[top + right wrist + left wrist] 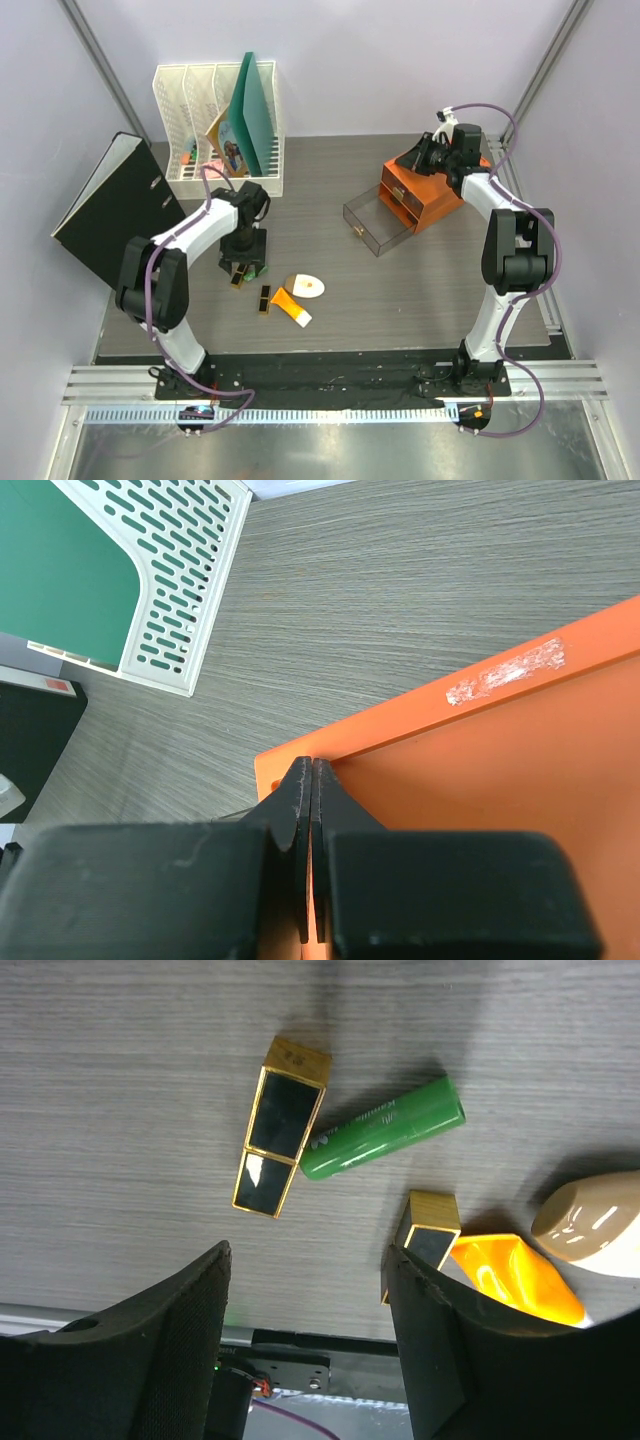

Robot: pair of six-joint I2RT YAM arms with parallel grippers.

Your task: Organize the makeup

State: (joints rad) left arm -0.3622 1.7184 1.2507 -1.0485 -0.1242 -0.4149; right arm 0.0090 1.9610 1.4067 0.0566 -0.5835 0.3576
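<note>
My left gripper point(243, 262) point(308, 1260) is open and empty, hovering low over the makeup on the table. In the left wrist view a black-gold lipstick point(280, 1125) lies beside a green tube point(383, 1128). A second black-gold lipstick point(430, 1235) lies below my right finger's tip, with an orange tube point(510, 1275) and a white oval compact point(590, 1225) behind it. The top view shows the same lipstick point(238, 278), second lipstick point(265, 299), orange tube point(290, 307) and compact point(305, 285). My right gripper point(428, 155) point(312, 768) is shut and empty, over the orange drawer box point(480, 780). Bottles are out of view.
The orange drawer box point(425, 195) stands at the back right with its clear drawer point(375, 225) pulled open toward the middle. A white file rack point(215, 130) with a green folder stands at the back left point(170, 570). A black binder point(115, 210) leans at the left.
</note>
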